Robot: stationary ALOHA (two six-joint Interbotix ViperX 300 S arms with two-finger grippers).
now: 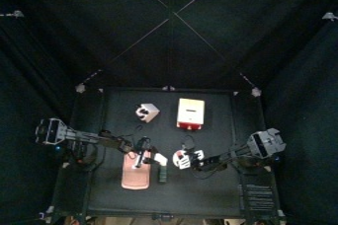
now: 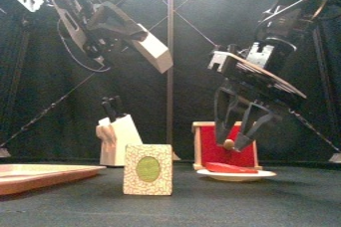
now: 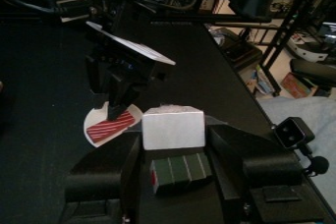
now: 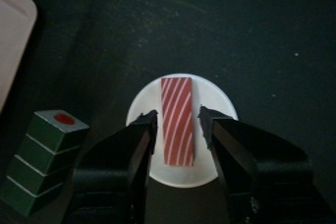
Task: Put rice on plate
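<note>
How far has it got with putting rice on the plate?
Nothing done yet: the pink plate is bare. In hand: the right gripper straddles a red-striped piece on a small white dish. Still to do: lifting it across. The left gripper holds a white block.

At the far side of the table (image 1: 106,150) you have a cream knife block (image 2: 115,136) with black handles sticking up on the left. Just to its right stands the red-and-cream box (image 1: 193,113), upright. Nearer to you and to the right sits a small white dish (image 4: 144,105) carrying a red slice with pale stripes (image 4: 178,120), lying flat. To the left of that dish, apart from it, you'll see a dark green striped box (image 4: 46,159) with a red dot on its end. Black curtains (image 1: 53,51) close in the pen.
</note>
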